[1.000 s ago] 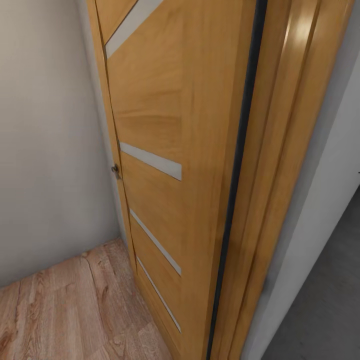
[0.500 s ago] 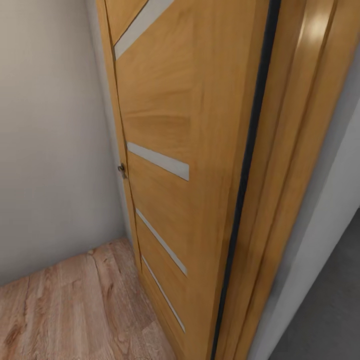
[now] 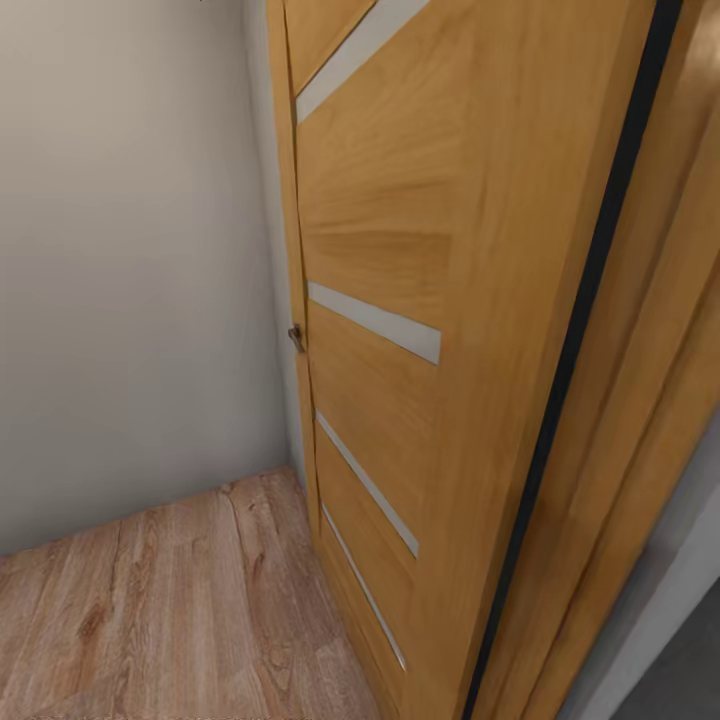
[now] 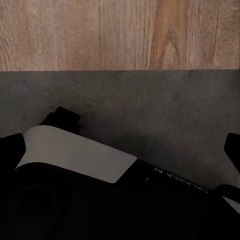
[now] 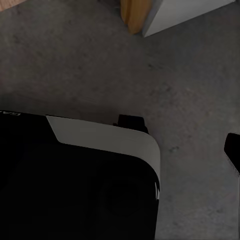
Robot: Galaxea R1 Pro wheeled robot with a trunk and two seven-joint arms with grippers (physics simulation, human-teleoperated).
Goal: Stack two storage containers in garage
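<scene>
Fingers first: in each wrist view only dark finger stubs poke past the robot's black-and-white body, and whether either pair stands apart or together cannot be told. In the left wrist view one tip [image 4: 64, 118] shows at the left edge and another at the right edge; nothing orange-red sits between them. In the right wrist view a tip [image 5: 131, 123] shows only at the right edge, likewise bare.

Largest in the head view is the honey-coloured wooden door [image 3: 420, 330], swung open and taking up the centre and right of the frame, with pale inlaid strips, a dark edge seal and a small knob [image 3: 296, 337] on its left edge. Behind it, at the left, stands a plain off-white wall [image 3: 130, 280]. Light wood-plank floor [image 3: 160, 620] fills the lower left. A sliver of dark-grey concrete [image 3: 690, 670] shows at the lower right corner, beyond the door frame.

The left wrist view shows the seam where planks [image 4: 120, 32] meet concrete floor [image 4: 150, 105], so the robot appears to straddle the threshold to the garage. The right wrist view looks onto concrete, with a door-frame foot [image 5: 134, 15] at the top.

The storage containers appear nowhere in these pictures, so I cannot say where they are.

The likely risk: the door is very close, and turning or driving on could clip its edge or the frame with the base or an arm, jamming the robot in the doorway.
</scene>
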